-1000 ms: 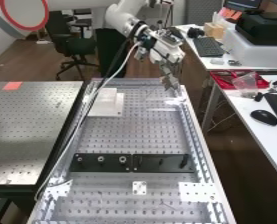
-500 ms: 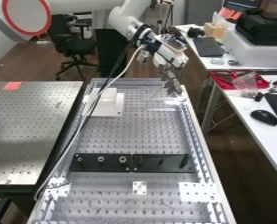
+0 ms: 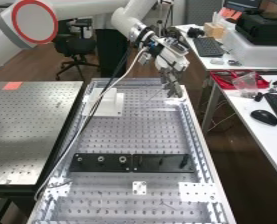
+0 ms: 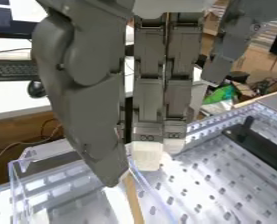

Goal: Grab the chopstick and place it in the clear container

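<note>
One hand [image 3: 170, 81] pinches one chopstick [image 4: 133, 200], apparently over one container [image 4: 16, 186].

The arm [image 3: 99, 6] is white, smooth and tubular, with rounded housings. A big white disc-shaped cap [image 3: 34, 21] bears a bold red ring [image 3: 35, 42], next to a grey band [image 3: 7, 36]. Near the wrist sits a black collar [image 3: 146, 37] with a touch of blue. A white cable [image 3: 119, 77] and black cables [image 3: 89, 116] run outside the arm. The hand [image 3: 170, 82] is dark grey below a white housing [image 3: 171, 60]. In the wrist view its fingers [image 4: 148, 95] look blocky and segmented, with small round markings, pale rounded tips [image 4: 146, 156] and small screws; one broader piece [image 4: 79, 85] is smoothly curved, tapering to a blunt end.
</note>
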`<act>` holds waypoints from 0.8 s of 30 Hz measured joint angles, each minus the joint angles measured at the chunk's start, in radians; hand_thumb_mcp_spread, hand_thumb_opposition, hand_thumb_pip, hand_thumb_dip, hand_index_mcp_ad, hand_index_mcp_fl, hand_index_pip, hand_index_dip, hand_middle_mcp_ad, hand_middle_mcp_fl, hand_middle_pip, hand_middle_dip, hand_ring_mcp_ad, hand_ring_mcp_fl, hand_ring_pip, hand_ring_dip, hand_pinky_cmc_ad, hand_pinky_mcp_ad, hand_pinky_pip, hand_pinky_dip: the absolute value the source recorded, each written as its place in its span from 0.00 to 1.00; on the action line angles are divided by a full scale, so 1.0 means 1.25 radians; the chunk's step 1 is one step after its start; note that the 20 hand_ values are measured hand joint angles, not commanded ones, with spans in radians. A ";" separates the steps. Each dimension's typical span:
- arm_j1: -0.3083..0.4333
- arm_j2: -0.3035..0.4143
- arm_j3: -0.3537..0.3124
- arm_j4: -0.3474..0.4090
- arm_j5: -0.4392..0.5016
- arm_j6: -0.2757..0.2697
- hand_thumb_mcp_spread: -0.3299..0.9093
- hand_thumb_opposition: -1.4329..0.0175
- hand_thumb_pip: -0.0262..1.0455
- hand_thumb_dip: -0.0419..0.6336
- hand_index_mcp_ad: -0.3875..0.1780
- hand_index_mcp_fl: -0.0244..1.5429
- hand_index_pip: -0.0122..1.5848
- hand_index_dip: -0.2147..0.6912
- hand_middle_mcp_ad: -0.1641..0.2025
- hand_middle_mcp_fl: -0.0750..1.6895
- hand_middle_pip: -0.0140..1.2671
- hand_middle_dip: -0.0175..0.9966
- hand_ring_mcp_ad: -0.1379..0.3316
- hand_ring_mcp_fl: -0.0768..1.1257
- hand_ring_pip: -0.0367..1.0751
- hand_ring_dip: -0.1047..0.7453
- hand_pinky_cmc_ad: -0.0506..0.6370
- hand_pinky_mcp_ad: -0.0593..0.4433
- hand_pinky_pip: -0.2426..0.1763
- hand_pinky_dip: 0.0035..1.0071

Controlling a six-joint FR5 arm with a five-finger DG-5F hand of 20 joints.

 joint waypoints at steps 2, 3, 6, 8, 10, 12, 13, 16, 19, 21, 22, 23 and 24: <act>-0.001 -0.002 0.004 -0.011 -0.010 0.005 0.74 0.23 0.47 0.39 0.42 0.73 0.50 0.29 0.55 0.73 0.41 0.63 0.26 0.94 0.10 0.66 0.63 0.64 0.81 0.26; -0.001 -0.002 0.005 -0.013 -0.013 0.006 0.72 0.23 0.49 0.40 0.41 0.71 0.51 0.29 0.54 0.70 0.41 0.63 0.26 0.92 0.10 0.66 0.63 0.64 0.81 0.29; -0.001 -0.006 0.013 -0.026 -0.024 0.013 0.67 0.27 0.60 0.41 0.41 0.62 0.56 0.29 0.54 0.63 0.41 0.63 0.26 0.78 0.08 0.66 0.63 0.67 0.77 0.36; -0.001 -0.009 0.024 -0.038 -0.036 0.015 0.63 0.35 0.65 0.45 0.42 0.56 0.56 0.29 0.55 0.59 0.41 0.61 0.26 0.73 0.08 0.66 0.63 0.67 0.67 0.44; -0.001 -0.009 0.025 -0.039 -0.043 0.014 0.60 0.38 0.65 0.46 0.45 0.48 0.54 0.27 0.54 0.55 0.41 0.59 0.26 0.66 0.09 0.66 0.62 0.70 0.59 0.51; -0.001 -0.009 0.021 -0.036 -0.051 0.014 0.58 0.40 0.65 0.46 0.48 0.41 0.51 0.26 0.54 0.50 0.40 0.57 0.28 0.60 0.10 0.64 0.63 0.70 0.55 0.55; 0.000 -0.008 0.021 -0.035 -0.053 0.016 0.56 0.41 0.65 0.46 0.48 0.39 0.50 0.26 0.54 0.48 0.39 0.57 0.29 0.57 0.11 0.63 0.62 0.70 0.52 0.58; 0.000 -0.003 0.017 -0.030 -0.056 0.017 0.52 0.45 0.70 0.46 0.52 0.33 0.47 0.26 0.53 0.44 0.39 0.56 0.32 0.50 0.12 0.60 0.63 0.70 0.41 0.64; 0.001 0.005 0.007 -0.021 -0.057 0.014 0.51 0.45 0.70 0.46 0.53 0.29 0.44 0.26 0.53 0.40 0.38 0.56 0.35 0.46 0.14 0.59 0.63 0.69 0.37 0.67; 0.001 0.011 -0.002 -0.013 -0.057 0.013 0.51 0.46 0.70 0.46 0.53 0.28 0.44 0.26 0.53 0.39 0.38 0.56 0.36 0.45 0.14 0.59 0.63 0.69 0.36 0.68; 0.000 0.018 -0.014 -0.005 -0.056 0.010 0.51 0.46 0.71 0.46 0.53 0.27 0.43 0.26 0.54 0.39 0.38 0.56 0.36 0.43 0.14 0.59 0.63 0.69 0.36 0.69; 0.000 0.028 -0.029 0.007 -0.055 0.007 0.50 0.46 0.72 0.46 0.53 0.26 0.43 0.26 0.54 0.39 0.38 0.55 0.35 0.44 0.15 0.59 0.65 0.69 0.35 0.69; 0.000 0.032 -0.036 0.012 -0.054 0.006 0.50 0.48 0.73 0.46 0.54 0.26 0.43 0.26 0.54 0.39 0.38 0.54 0.35 0.43 0.15 0.58 0.65 0.70 0.32 0.71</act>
